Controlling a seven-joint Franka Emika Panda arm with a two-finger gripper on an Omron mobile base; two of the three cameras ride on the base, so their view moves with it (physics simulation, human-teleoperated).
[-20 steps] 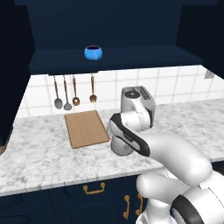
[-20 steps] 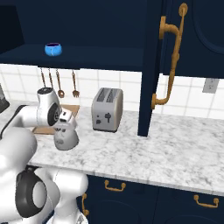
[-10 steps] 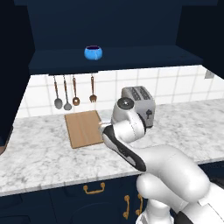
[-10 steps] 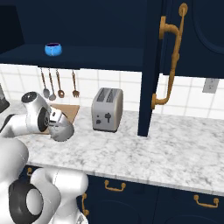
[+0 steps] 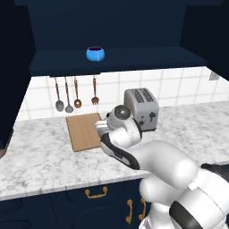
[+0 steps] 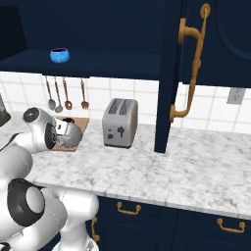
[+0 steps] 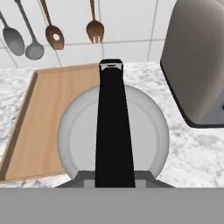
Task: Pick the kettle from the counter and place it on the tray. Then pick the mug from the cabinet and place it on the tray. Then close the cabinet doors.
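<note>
Carrying the grey kettle by its black handle, pinched in the narrowly closed pincer, the arm has swung left over the last second, so the kettle now hangs above the wooden tray's near right edge, ready to lower.
</note>
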